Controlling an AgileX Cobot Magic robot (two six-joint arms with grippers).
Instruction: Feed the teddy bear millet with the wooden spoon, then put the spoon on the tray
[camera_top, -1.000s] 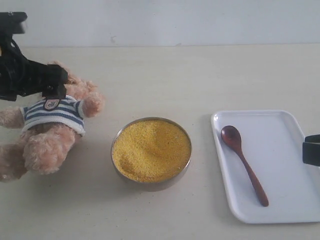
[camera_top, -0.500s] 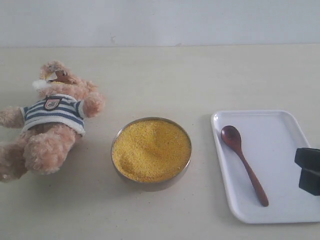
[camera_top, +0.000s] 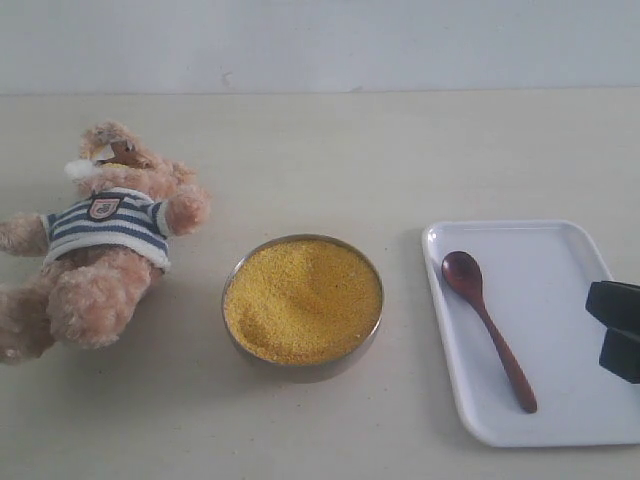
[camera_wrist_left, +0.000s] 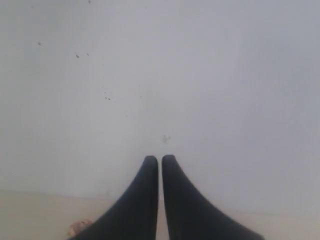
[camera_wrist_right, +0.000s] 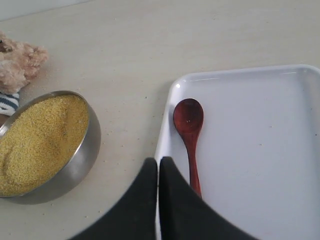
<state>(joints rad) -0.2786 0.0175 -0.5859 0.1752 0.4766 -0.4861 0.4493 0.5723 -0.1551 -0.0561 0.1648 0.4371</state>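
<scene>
Drew the left hand (camera_wrist_left: 160, 159) off the teddy bear (camera_top: 100, 250) within the last second, out of the exterior view, and shut it on nothing, aimed at the bare wall. Kept the right hand (camera_wrist_right: 158, 161) closed and empty, and eased it a little further in over the tray's (camera_top: 540, 250) outer edge. Left the wooden spoon (camera_top: 487, 328) flat on the tray, untouched, with its oval end toward the far rim. Left the millet (camera_top: 303, 298) heaped in its metal bowl (camera_top: 300, 370) on the table (camera_top: 400, 150) just beside the tray, and the bear lying well beyond that. Judged the bear set in place, with the feeding probably done and the spoon back on the tray.
</scene>
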